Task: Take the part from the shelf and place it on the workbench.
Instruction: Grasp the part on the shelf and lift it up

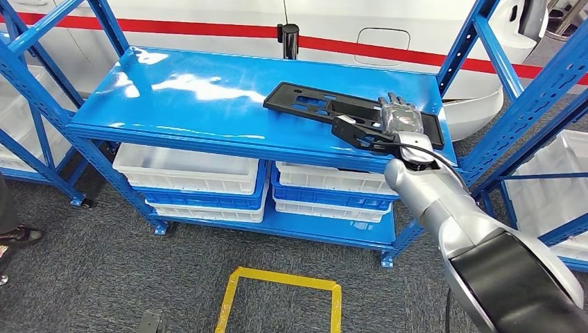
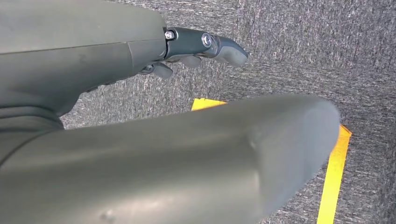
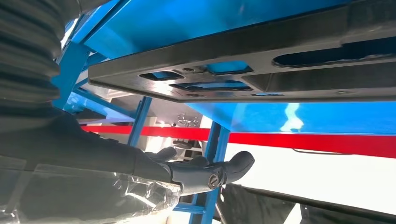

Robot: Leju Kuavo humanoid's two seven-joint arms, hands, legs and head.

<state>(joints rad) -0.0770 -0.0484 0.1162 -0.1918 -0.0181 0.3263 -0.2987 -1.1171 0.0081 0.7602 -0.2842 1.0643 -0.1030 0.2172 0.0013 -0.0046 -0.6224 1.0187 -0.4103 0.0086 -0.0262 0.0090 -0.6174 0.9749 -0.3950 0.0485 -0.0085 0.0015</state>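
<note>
The part (image 1: pixel 320 104) is a flat black plastic plate with several cutouts, lying on the right half of the blue shelf's top board (image 1: pixel 187 97). My right hand (image 1: pixel 400 119) is stretched over the plate's right end, fingers pointing to the back of the shelf, thumb at the near edge. In the right wrist view the plate (image 3: pixel 261 60) passes close by the straight fingers (image 3: pixel 210 172) with a gap between them. My left hand (image 2: pixel 196 46) hangs above grey carpet and holds nothing.
White and blue bins (image 1: pixel 191 173) fill the lower shelf. Blue uprights (image 1: pixel 485 41) stand close to my right arm, with more racks on both sides. A yellow square (image 1: pixel 281 298) marks the carpet in front. A person's shoe (image 1: pixel 17 236) is at the left edge.
</note>
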